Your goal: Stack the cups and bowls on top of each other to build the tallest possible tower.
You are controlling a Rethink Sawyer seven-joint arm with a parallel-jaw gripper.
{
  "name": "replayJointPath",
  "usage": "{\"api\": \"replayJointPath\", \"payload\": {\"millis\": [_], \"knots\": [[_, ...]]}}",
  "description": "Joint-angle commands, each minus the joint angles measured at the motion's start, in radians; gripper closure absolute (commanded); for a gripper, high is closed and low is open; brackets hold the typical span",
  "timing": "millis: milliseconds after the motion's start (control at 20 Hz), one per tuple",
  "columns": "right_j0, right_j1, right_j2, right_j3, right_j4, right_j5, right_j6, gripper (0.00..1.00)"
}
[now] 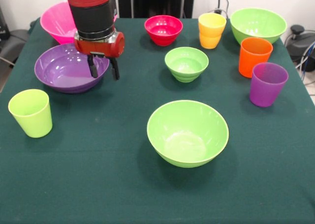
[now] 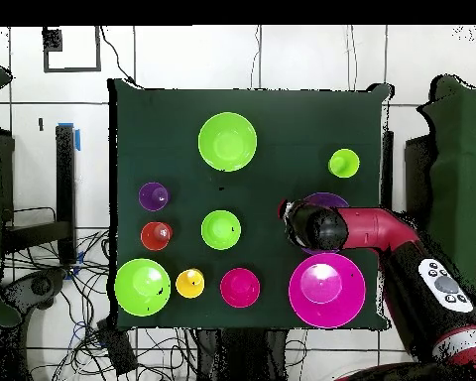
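While the end effector (image 1: pixel 103 68) hangs released over the wide shallow purple plastic bowl (image 1: pixel 61 71) at left, nothing looks stacked yet.

No lettering, label, brand mark or number could be read on anything pictured. The glossy plastic bowls and tapered plastic cups were plain, the dark green tablecloth (image 1: pixel 98 184) bore no print, and the red and black robot arm (image 2: pixel 381 233) showed no legible marking.
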Motion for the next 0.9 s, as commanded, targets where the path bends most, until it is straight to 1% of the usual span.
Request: {"api": "replayJointPath", "payload": {"millis": [50,400,450,900], "knots": [[0.004,0.045,0.028,-0.042,-0.113,0.061,-0.276,0.00],[0.008,0.033,0.033,-0.049,-0.118,0.090,-0.266,0.00],[0.008,0.048,0.029,-0.062,-0.126,0.088,-0.268,0.00],[0.019,0.087,0.027,-0.142,-0.126,0.126,-0.295,0.00]]}}
